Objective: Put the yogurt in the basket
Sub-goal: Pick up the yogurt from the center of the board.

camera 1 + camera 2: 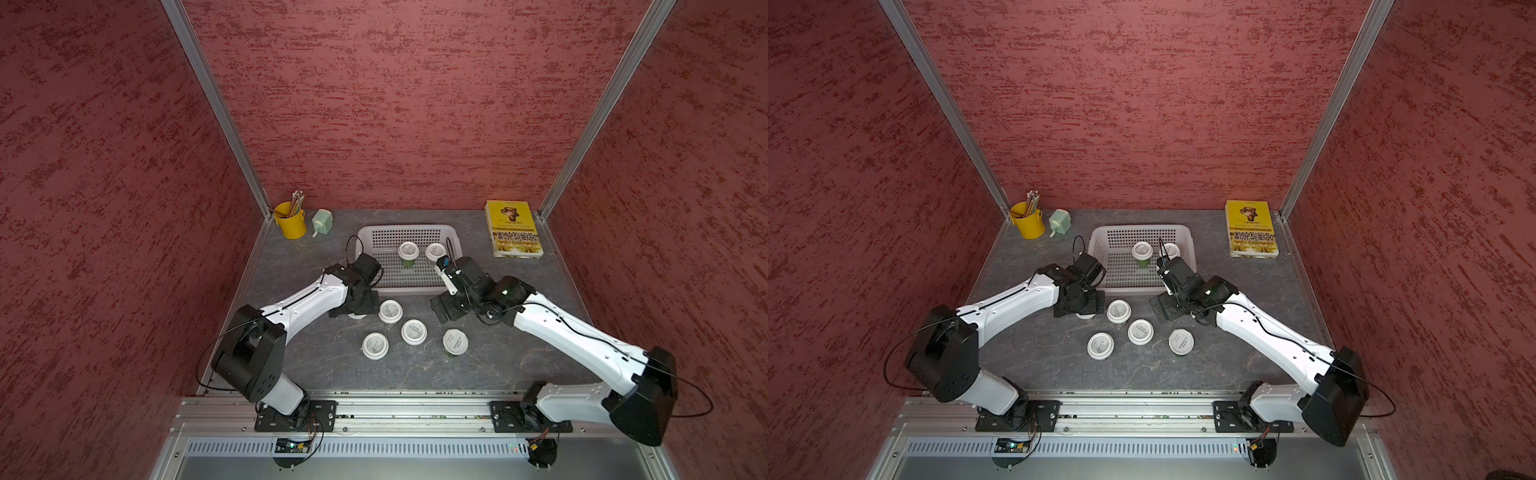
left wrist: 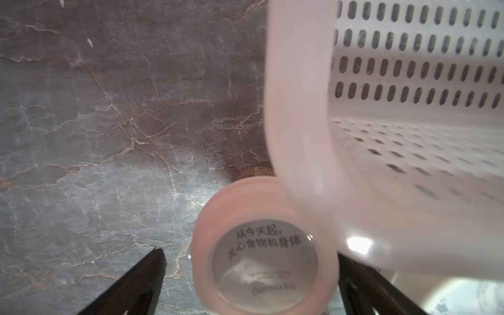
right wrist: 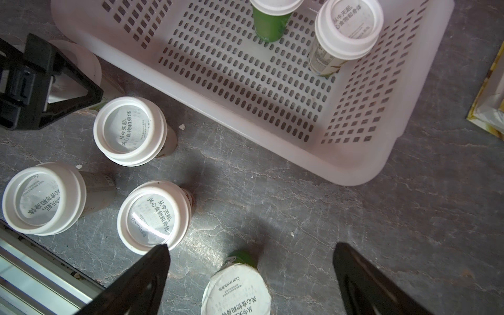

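The pale perforated basket (image 1: 409, 227) (image 1: 1140, 227) holds two upright yogurt cups (image 1: 407, 251) (image 1: 435, 251), also seen in the right wrist view (image 3: 349, 30). Several more cups stand on the table in front of it (image 1: 390, 311) (image 1: 414, 331) (image 1: 375, 345) (image 1: 455, 341). My left gripper (image 1: 356, 311) (image 2: 248, 252) is open and straddles another cup (image 2: 264, 261) beside the basket's front left corner, with a gap on at least one side. My right gripper (image 1: 442, 309) (image 3: 251, 245) hangs open over the table near a foil-lidded cup (image 3: 236, 291), holding nothing.
A yellow pencil bucket (image 1: 291, 220) and a pale green sharpener (image 1: 322, 220) stand at the back left. A yellow book (image 1: 513, 228) lies at the back right. Red walls enclose three sides and a metal rail (image 1: 395, 403) runs along the front.
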You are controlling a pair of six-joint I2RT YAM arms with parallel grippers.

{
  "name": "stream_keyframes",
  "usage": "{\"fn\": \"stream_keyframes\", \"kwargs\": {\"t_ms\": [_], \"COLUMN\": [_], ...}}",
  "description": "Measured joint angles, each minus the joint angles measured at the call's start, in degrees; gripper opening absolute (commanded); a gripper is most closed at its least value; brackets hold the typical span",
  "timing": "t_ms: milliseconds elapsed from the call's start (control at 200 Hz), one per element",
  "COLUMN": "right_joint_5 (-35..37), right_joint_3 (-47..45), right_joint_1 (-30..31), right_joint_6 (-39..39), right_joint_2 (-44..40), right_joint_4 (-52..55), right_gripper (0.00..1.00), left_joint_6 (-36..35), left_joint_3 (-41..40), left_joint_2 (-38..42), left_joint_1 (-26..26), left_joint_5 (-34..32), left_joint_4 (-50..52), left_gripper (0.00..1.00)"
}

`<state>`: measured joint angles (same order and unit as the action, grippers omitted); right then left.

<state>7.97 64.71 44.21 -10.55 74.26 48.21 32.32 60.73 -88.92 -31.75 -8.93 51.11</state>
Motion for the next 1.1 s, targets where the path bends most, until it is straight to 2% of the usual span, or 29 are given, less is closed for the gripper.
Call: {"fn": "stream_keyframes", "kwargs": {"t_ms": [250,456,791,1102], "right_joint_5": [0.00,0.00,0.00,0.00], "right_joint_3": [0.00,0.00,0.00,0.00], "right_joint_1": [0.00,0.00,0.00,0.00], "right_joint_6": [0.00,-0.02,-0.22,-0.42], "right_joint_2": [0.24,0.63,0.66,0.66], "right_joint_4": [-0.07,-0.17,-0.20,-0.20], "right_gripper": [0.98,0.98,0.98,0.98], "left_joint_6": [-0.04,-0.20,-0.24,-0.24], "left_joint_3": [0.02,0.02,0.02,0.02], "left_joint_2": [-1.64,-1.95,-1.97,-1.97], "left_joint_1": [0.00,0.00,0.02,0.00], "left_joint_5": [-0.02,-0.15,-0.17,-0.22], "left_joint_4": [-0.24,-0.57,-1.11,-1.16], "left_gripper": [1.00,0.89,0.78,0.77]}}
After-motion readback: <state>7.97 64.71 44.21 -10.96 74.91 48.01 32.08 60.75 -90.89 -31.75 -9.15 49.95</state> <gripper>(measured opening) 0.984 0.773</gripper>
